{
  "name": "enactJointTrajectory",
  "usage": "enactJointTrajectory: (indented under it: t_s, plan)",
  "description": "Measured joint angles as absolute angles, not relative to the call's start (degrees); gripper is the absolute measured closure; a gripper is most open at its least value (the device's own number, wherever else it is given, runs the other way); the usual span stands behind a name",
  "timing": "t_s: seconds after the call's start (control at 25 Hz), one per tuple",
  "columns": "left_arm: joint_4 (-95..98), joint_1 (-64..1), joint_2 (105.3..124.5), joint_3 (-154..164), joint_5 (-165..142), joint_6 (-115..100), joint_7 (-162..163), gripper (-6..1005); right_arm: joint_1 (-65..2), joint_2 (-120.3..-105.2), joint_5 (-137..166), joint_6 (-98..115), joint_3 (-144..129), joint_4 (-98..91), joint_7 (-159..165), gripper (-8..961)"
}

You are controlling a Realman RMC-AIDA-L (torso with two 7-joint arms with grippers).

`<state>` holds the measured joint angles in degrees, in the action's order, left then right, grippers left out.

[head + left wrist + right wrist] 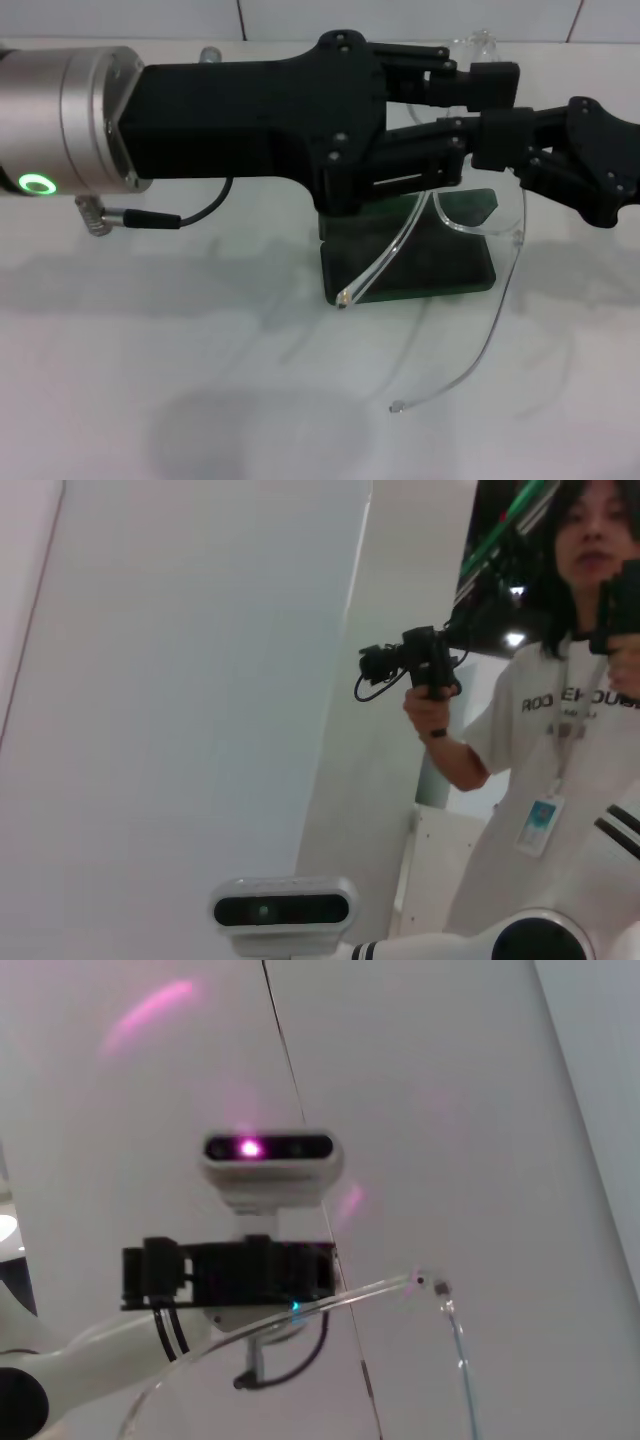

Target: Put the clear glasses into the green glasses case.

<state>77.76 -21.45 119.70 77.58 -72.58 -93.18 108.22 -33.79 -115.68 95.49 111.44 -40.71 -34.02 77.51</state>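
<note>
On the white surface [150, 400], nearest the robot, the thin end of one long clear temple arm hangs well above the bare top, its tip toward the near edge. That arm belongs to the fully transparent, colourless plastic wraparound clear glasses [470, 225], which are lifted off the surface and held tilted, the other temple slanting down across the case. Beneath them, about mid-depth and right of centre, lies the dark green flat rectangular hard glasses case [440, 270] with rounded corners, open, its dark interior facing up. Above the case both black arms meet: the left claw [470, 100], reaching in from the surface's left side on a silver wrist with a green ring light, is closing on the glasses at the frame's upper part, and the right claw [500, 135], coming from the right edge, is pressed against the same frame, gripping the glasses beside it. In the right wrist view the two clear temples [440, 1295] cross the picture, well above the surface
</note>
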Motion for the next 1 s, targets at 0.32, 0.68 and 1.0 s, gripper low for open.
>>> enactJointTrajectory:
  t_s: [0.32, 0.68, 1.0]
  plan:
    - [73.2, -23.7, 119.7, 77.4, -72.0, -95.0, 107.4, 823, -33.9, -115.88, 94.4, 111.9, -40.9, -34.0, 76.9, 882]
    - [68.0, -23.8, 119.85, 77.3, -68.8, -97.5, 102.2, 949, -34.4, -115.93, 93.5, 112.7, -40.9, -32.9, 76.1, 882]
    - [65.4, -24.1, 119.73, 77.3, -68.0, -97.6, 100.4, 969, -34.5, -115.92, 93.3, 112.9, -41.0, -32.5, 75.9, 882]
